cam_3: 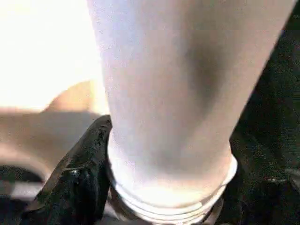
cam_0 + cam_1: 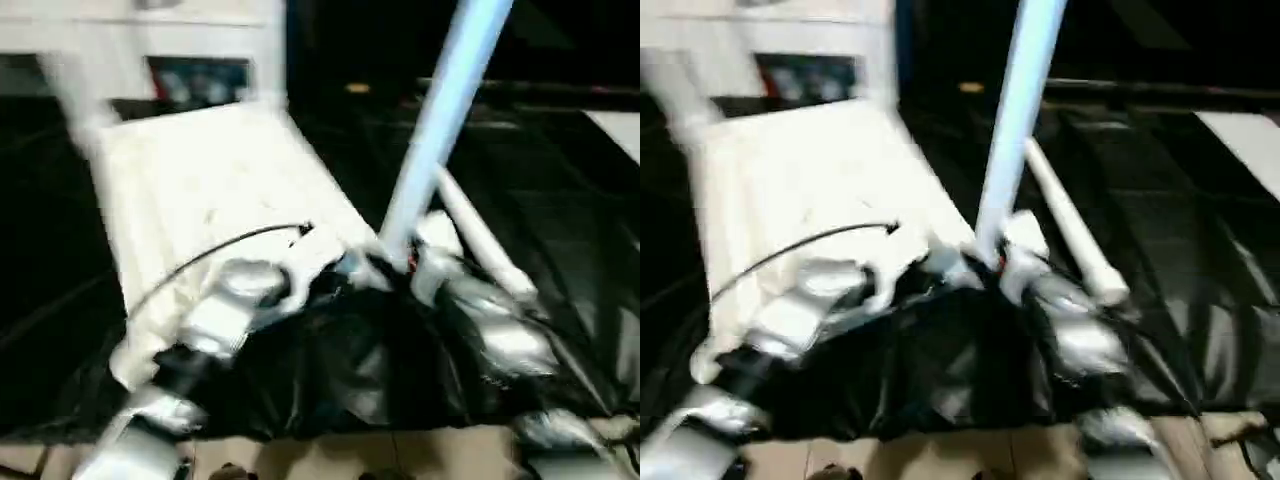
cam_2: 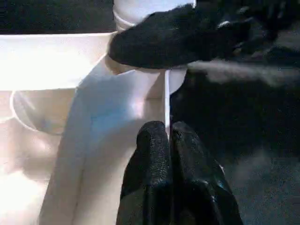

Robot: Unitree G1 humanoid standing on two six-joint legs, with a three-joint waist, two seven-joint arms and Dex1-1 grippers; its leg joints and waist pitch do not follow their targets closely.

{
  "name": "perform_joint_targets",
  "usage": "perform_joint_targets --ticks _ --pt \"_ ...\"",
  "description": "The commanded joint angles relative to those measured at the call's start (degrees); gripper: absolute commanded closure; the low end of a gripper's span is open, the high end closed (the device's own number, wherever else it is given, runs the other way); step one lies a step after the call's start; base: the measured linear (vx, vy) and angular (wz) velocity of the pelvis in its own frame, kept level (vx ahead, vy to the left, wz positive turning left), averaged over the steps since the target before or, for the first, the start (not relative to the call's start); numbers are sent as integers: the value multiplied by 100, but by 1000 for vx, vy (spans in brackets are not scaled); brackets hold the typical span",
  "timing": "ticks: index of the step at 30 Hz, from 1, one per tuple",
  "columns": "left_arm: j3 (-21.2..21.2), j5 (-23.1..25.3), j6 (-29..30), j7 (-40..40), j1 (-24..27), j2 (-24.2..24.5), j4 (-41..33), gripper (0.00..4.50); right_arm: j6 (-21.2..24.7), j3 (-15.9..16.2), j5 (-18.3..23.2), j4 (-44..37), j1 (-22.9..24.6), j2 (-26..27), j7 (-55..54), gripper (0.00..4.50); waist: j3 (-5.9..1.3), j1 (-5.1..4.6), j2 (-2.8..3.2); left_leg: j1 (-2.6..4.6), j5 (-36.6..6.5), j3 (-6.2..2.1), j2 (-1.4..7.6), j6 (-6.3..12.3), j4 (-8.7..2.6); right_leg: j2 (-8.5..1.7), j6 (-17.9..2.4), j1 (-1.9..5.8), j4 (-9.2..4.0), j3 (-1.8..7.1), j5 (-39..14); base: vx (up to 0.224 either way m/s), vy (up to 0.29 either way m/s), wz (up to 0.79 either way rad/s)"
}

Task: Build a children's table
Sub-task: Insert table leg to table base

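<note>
The children's table top (image 2: 200,190) lies upside down on a black sheet. One white leg (image 2: 440,120) stands upright at its near right corner. My right gripper (image 2: 405,265) is shut on the base of this leg (image 1: 164,117), with one black finger (image 1: 79,178) against its side. My left gripper (image 3: 168,133) is shut, its tips resting on the top's rim beside that corner, just short of the right gripper's finger (image 3: 164,40). A second leg (image 2: 480,240) lies loose on the sheet to the right.
The black sheet (image 2: 560,200) covers the floor around the table top. White furniture (image 2: 140,40) stands at the back left. A black cable (image 2: 220,245) arcs over my left forearm. Tan floor (image 2: 400,455) shows at the near edge.
</note>
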Motion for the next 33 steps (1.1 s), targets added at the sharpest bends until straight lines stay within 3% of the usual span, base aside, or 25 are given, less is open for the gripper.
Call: perform_joint_targets --ticks 1,2,4,7,10,13,20,23,24,27,33 --pt "-61 -281 -244 102 -86 -386 -396 450 114 289 -122 352 52 293 -103 173 -376 45 -38 0 -885 16 44 129 -328 -222 -1122 311 -411 203 -858 0 0 0" --pt "-131 -249 -277 58 -45 -401 -439 450 88 281 -104 369 39 343 -69 173 -384 47 -32 5 -835 20 46 172 -322 -210 -1147 310 -398 204 -702 0 0 0" --pt "-210 -193 -310 15 4 -409 -469 450 27 292 -108 355 38 394 30 117 -394 60 -25 7 -627 33 50 393 -303 -193 -1278 321 -351 200 -116 0 0 0" --pt "-289 -193 -314 -73 66 -395 -525 450 -34 259 -118 385 8 446 80 93 -370 53 -31 19 -829 43 57 411 -319 -202 -1314 309 -391 198 -381 0 0 0" --pt "-337 -224 -339 -233 116 -307 -587 450 -102 282 -159 396 -14 399 107 68 -356 48 -27 25 -1016 37 66 326 -338 -213 -1224 300 -426 204 -770 0 0 0" --pt "-361 -262 -420 -492 168 -127 -647 450 -191 332 -191 291 2 231 253 48 -361 57 -19 25 -968 35 74 324 -338 -207 -1222 295 -409 207 -660 0 0 0" --pt "-365 -413 -605 -1251 253 340 -698 450 -204 540 -38 -488 340 -375 1531 48 -348 94 -12 46 -1133 39 84 340 -348 -209 -1190 278 -430 213 -786 0 0 0" --pt "-346 -516 -656 -1659 277 576 -721 450 -204 736 150 -1012 627 -838 2482 48 -347 162 -1 66 -1160 40 103 390 -342 -210 -1201 277 -431 219 -735 0 0 0" --pt "-366 -546 -740 -1926 259 745 -670 450 -202 868 288 -1330 808 -1172 3090 48 -345 194 -10 44 -1106 39 102 434 -342 -206 -1210 295 -418 220 -671 0 0 0" --pt "-382 -556 -882 -2142 207 896 -545 450 -182 970 434 -1618 972 -1476 3676 48 -345 251 -34 53 -1124 43 112 449 -347 -225 -1234 278 -425 219 -760 0 0 0" --pt "-352 -604 -1023 -2415 100 1030 -335 450 -111 1131 529 -1929 1134 -1844 4341 48 -350 274 -65 29 -1040 37 106 459 -340 -239 -1219 293 -416 216 -818 0 0 0"
